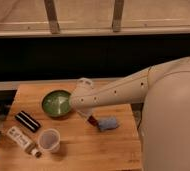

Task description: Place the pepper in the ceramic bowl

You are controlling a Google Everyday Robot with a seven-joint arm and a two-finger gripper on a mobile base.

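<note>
The green ceramic bowl (56, 103) sits on the left half of the wooden table (78, 150). My arm reaches in from the right, and its wrist hangs just right of the bowl's rim. Under the wrist, my gripper (91, 118) is shut on the pepper (92, 120). Only a small dark red piece of the pepper shows at the fingertips, a little above the table. The gripper and pepper are beside the bowl, between it and a light blue pad.
A light blue sponge-like pad (108, 123) lies right of the gripper. A translucent plastic cup (49, 140) stands near the front. A black bar (27, 121) and a white bottle (19, 137) lie at the left. My arm's large white body fills the right side.
</note>
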